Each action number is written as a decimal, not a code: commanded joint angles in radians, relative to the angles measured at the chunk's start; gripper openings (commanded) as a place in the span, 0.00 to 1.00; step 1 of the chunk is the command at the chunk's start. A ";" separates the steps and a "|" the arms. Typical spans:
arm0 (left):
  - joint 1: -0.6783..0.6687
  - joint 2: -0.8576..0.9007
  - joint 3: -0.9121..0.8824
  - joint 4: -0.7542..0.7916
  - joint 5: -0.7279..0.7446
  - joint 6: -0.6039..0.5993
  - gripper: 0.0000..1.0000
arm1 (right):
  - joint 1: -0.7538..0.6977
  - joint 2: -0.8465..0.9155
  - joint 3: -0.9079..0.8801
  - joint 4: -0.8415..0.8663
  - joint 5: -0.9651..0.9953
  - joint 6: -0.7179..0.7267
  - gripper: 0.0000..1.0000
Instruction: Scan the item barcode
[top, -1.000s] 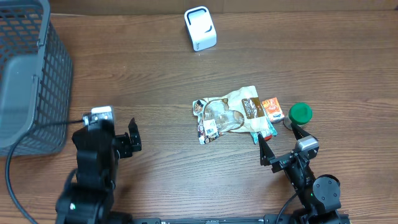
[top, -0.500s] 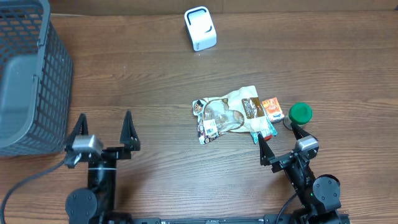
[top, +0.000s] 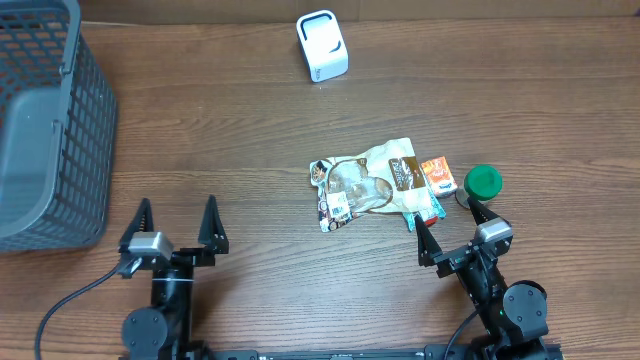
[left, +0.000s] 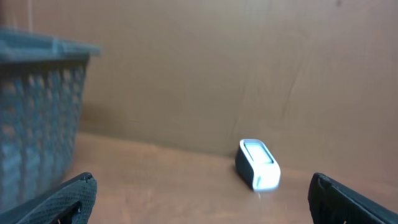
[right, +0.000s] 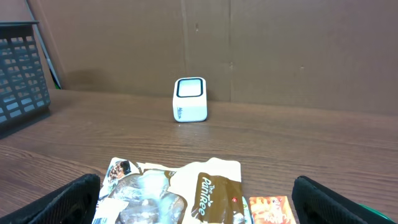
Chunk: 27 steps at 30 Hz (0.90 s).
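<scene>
Left end effector (top: 177, 208) turned nearly in place, released, empty | right end effector (top: 447, 228) unmoved, released, snack pouch (top: 365, 180) just ahead | scanner (top: 322, 45) far ahead

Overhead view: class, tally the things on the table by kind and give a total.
Grey mesh basket: 1
White barcode scanner: 1
Snack bag: 1
Orange packet: 1
Green round container: 1
Total: 5
Teal edge under the bag: unclear, not counted.

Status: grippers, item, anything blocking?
Left gripper open, empty. Right gripper open, empty. White-and-brown plastic snack bag lying flat, untouched. Nothing between it and white boxy scanner.
</scene>
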 joint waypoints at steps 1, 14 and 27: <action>0.008 -0.014 -0.047 0.006 0.043 -0.035 1.00 | -0.005 -0.009 -0.011 0.003 -0.005 0.004 1.00; 0.013 -0.014 -0.057 -0.176 0.069 0.140 1.00 | -0.005 -0.009 -0.011 0.003 -0.005 0.004 1.00; 0.011 -0.013 -0.057 -0.177 0.049 0.229 1.00 | -0.005 -0.009 -0.011 0.003 -0.005 0.004 1.00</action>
